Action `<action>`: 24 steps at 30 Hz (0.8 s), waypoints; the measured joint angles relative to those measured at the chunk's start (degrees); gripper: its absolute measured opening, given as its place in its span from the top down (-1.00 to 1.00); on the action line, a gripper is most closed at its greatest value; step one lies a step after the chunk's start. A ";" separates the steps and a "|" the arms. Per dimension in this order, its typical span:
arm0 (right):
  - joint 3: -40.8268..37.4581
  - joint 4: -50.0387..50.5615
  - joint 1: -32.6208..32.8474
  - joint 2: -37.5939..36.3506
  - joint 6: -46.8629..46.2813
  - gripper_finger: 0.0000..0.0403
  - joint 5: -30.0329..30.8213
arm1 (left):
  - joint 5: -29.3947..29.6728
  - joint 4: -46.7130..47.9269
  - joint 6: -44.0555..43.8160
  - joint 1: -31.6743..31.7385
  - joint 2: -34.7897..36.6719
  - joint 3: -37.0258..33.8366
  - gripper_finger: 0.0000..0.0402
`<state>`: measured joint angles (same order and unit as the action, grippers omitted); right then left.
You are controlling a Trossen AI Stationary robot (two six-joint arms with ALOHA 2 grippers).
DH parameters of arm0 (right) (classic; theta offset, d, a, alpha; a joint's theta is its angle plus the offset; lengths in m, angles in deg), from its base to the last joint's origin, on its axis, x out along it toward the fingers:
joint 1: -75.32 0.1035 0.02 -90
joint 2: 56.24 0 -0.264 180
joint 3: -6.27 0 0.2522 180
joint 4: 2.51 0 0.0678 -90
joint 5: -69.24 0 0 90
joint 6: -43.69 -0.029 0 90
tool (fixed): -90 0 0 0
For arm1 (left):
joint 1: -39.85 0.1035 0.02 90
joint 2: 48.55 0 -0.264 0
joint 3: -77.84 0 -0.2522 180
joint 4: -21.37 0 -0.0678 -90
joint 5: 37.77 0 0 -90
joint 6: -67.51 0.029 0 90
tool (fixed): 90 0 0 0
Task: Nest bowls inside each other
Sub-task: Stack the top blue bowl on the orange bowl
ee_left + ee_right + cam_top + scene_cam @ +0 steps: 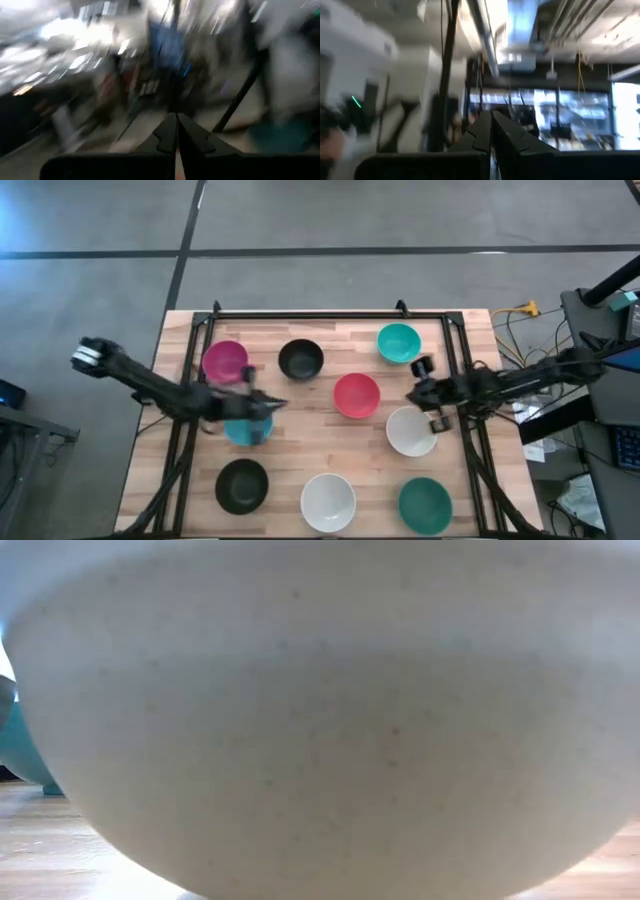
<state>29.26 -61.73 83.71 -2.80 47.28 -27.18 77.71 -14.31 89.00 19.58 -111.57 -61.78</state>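
White round plastic bowl (320,720) is filling almost the whole low view, sitting right at the lens on the near edge of the wooden worktop (290,445); same bowl in the high view at (328,501). A sliver of a teal bowl is showing behind it at that picture's left edge (25,755).

Worktop is carrying nine bowls, none nested, all sitting apart:
- far edge: magenta round plastic bowl (225,360) toward the left corner, black round plastic bowl (300,359) beside it, teal round plastic bowl (398,342) toward the right corner
- middle: light blue round plastic bowl (247,426) on the left, mostly hidden under the left arm; red round plastic bowl (356,395) in the centre; second white round plastic bowl (410,431) to its right
- near edge: second black round plastic bowl (242,485) left, the white one centre, dark green round plastic bowl (425,505) right

Left gripper (262,402) is hanging over the light blue bowl, between it and the magenta one; fingers (167,134) are pressing together, holding nothing. Its wrist view is blurred, looking out into the room.

Right gripper (416,393) is hanging between the red bowl and the second white bowl, near the right edge; fingers (485,131) are also pressed together, holding nothing. Its wrist view is pointing up at the room's ceiling and windows.
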 joint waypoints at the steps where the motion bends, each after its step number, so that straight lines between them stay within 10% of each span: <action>1: 1.66 1.77 0.00 3.02 1.87 0.96 -0.02 | 4.67 3.37 0.94 0.00 -3.29 2.19 1.00; 6: 9.56 13.03 0.35 12.54 11.15 0.96 4.73 | 29.50 16.21 5.00 -0.09 -13.52 13.12 1.00; 10: 14.30 23.26 1.67 14.76 22.12 0.96 24.05 | 40.16 20.40 10.29 -0.35 -18.33 18.43 1.00; 19: 25.00 27.33 2.93 15.64 45.66 0.96 63.03 | 44.94 19.70 16.38 -1.31 -17.74 21.53 1.00; 24: 30.84 27.40 2.10 15.20 58.29 0.96 75.22 | 50.25 19.99 21.67 -1.36 -16.66 20.76 1.00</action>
<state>60.11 -34.33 85.80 12.40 105.58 48.04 127.96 5.68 110.67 18.23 -128.24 -41.03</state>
